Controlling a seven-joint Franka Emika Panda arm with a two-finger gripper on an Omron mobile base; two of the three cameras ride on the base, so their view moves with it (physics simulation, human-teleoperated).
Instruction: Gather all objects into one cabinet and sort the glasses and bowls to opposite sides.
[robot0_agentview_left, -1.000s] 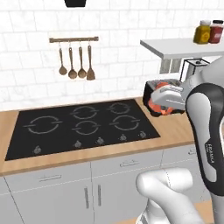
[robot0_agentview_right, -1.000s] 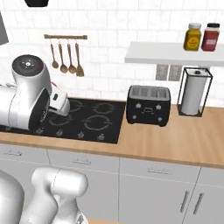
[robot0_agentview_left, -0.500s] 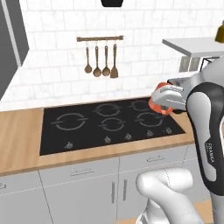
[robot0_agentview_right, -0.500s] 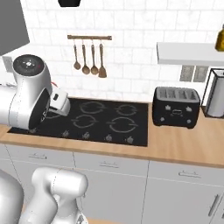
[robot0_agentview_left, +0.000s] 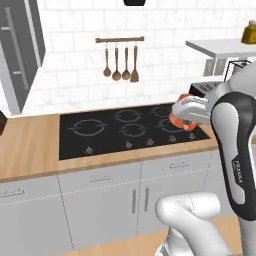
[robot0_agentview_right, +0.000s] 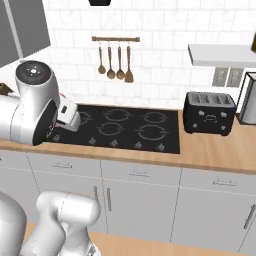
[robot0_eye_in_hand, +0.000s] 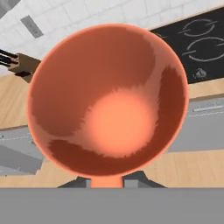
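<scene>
While jaws clench its handle | orange-red cup: round, glossy, mouth facing hand camera

Small vertical "FRANKA" lettering on white arm.

The orange-red cup looks smooth and matt, its inside mottled in lighter and darker patches. The desk is pale wood with a soft sheen; the hob is glossy black glass. The wall tiles are white and glazed. The toaster looks like dark satin plastic, the cabinet door flat matt grey, and the hanging spoons wooden.
</scene>
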